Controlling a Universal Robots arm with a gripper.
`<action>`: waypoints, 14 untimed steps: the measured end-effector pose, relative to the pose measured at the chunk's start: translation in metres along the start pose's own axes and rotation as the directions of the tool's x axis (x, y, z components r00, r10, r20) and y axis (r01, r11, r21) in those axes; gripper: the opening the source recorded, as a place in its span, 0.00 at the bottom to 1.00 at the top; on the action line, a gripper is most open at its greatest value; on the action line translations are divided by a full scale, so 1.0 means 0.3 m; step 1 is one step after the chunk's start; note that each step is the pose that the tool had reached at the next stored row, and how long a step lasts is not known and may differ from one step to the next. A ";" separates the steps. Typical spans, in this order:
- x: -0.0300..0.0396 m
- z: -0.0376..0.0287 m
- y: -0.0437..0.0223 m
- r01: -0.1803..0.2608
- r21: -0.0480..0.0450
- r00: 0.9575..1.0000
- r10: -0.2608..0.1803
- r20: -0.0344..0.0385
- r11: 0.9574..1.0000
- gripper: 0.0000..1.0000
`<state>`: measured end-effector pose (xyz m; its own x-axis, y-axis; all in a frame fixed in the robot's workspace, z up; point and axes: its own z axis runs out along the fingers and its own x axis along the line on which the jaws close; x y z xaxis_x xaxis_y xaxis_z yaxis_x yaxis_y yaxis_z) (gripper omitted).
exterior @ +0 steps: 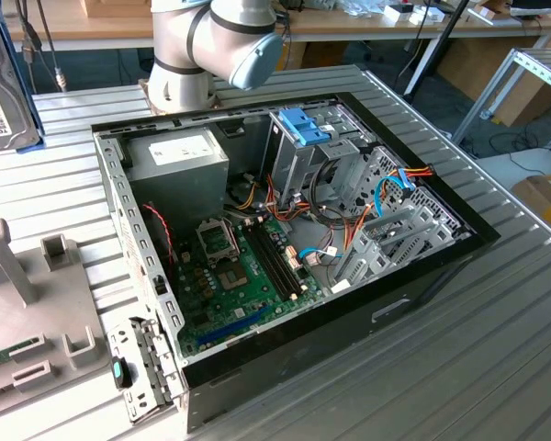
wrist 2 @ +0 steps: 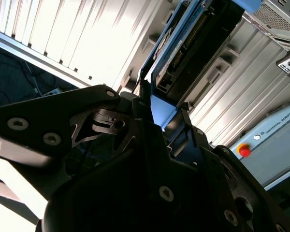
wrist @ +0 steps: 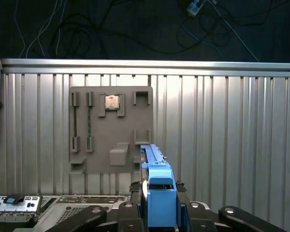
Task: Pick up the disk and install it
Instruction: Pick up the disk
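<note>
The disk [wrist: 154, 159] stands edge-on in the first wrist view, its blue carrier rail facing the camera, high above the ribbed table. My gripper [wrist: 159, 193] is shut on it, with black fingers on either side of the blue rail. In the second wrist view the disk [wrist 2: 183, 53] sticks out from the gripper [wrist 2: 157, 104], showing its dark underside and blue rail. In the exterior view the disk [exterior: 5, 87] hangs at the far left edge, label side visible, well away from the open computer case [exterior: 422, 285].
Inside the case are an upright grey drive cage with a blue bracket [exterior: 305, 129], a power supply box [exterior: 179, 156], a motherboard [exterior: 243, 266] and loose cables. A grey fixture plate [wrist: 111, 128] holding a chip lies on the table. The arm's base [exterior: 179, 64] stands behind the case.
</note>
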<state>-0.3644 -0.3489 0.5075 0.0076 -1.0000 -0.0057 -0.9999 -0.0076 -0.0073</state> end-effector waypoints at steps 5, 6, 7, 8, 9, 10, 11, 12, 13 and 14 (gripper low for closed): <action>-0.002 0.000 -0.047 0.000 0.000 1.000 0.000 0.000 1.000 0.36; -0.002 0.000 -0.056 0.000 0.000 1.000 0.000 0.000 1.000 0.36; -0.003 0.000 -0.067 0.000 0.000 1.000 0.000 0.000 1.000 0.36; -0.004 0.001 -0.086 0.000 0.000 1.000 0.000 0.000 1.000 0.36; -0.005 0.001 -0.097 0.000 0.000 1.000 0.000 0.000 1.000 0.36; -0.005 0.001 -0.105 0.000 0.000 1.000 0.000 0.000 1.000 0.36; -0.006 0.001 -0.120 0.000 0.000 1.000 0.000 0.000 1.000 0.36; -0.007 0.001 -0.132 0.000 0.000 1.000 0.000 0.000 1.000 0.36; -0.007 0.001 -0.141 0.000 0.000 1.000 0.000 0.000 1.000 0.36; -0.008 0.001 -0.153 0.000 0.000 1.000 0.000 0.000 1.000 0.36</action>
<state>-0.3184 -0.3461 0.5075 0.0076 -1.0000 -0.0056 -0.9999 -0.0075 -0.0072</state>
